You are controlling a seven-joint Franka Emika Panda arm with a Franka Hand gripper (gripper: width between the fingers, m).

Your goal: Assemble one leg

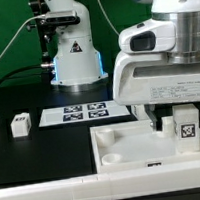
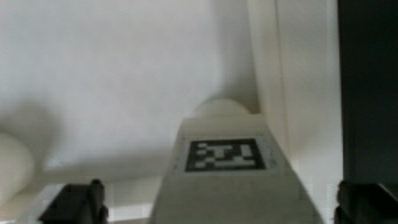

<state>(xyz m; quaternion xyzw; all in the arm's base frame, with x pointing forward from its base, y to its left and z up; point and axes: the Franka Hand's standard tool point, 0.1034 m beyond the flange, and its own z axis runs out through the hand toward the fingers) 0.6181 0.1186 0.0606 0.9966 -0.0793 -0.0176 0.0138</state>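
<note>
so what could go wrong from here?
1. The leg sits between the gripper fingers over the white panel, near its edge wall; a tilt could jam it against that wall.
2. The fingers do not grip the leg, so it could slip or topple.

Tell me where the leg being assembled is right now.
The leg sits at the exterior view's right, between the fingers of the gripper, over the white panel; it is not clamped.

The gripper was largely hidden behind its own housing. The leg was at the exterior view's right, and it was not clamped.
</note>
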